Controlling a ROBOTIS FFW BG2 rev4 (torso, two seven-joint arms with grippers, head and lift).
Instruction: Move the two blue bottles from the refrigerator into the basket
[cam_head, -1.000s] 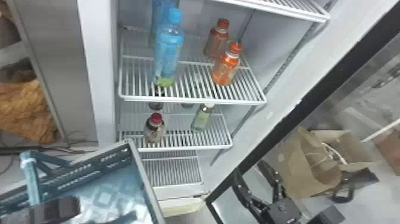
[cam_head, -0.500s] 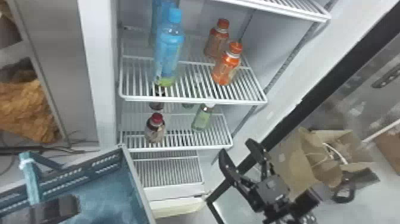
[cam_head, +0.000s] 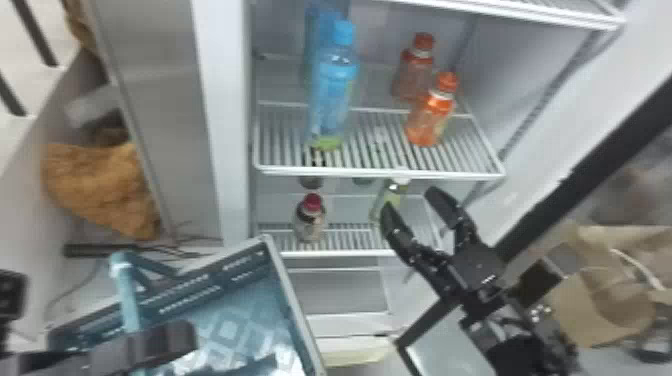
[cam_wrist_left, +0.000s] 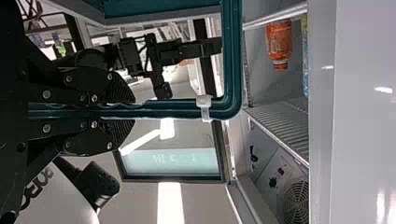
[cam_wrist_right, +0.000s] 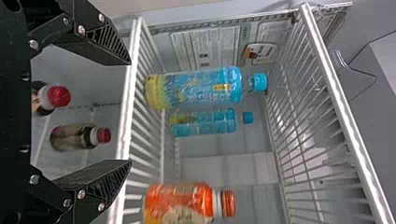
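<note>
You're seeing blue bottles (cam_wrist_right: 201, 88) shining in smooth, clear-looking plastic, orange bottles (cam_head: 431, 117) gleaming likewise. Basket (cam_head: 294, 300) showing smooth teal plastic. Wire shelf (cam_head: 380, 174) looking like white-coated metal, rods glinting. Refrigerator panel (cam_wrist_left: 364, 140) reflecting light, glossy. Your right gripper (cam_head: 409, 200) showing matt black fingers, rough ridged inside. Brown box (cam_head: 590, 310) looking like matt cardboard.

Lab or workroom as far as I can tell, open fridge (cam_head: 226, 150), bottles (cam_head: 334, 95) on wire racks (cam_head: 380, 173), loose cables (cam_head: 160, 250), cardboard box (cam_head: 582, 312)
</note>
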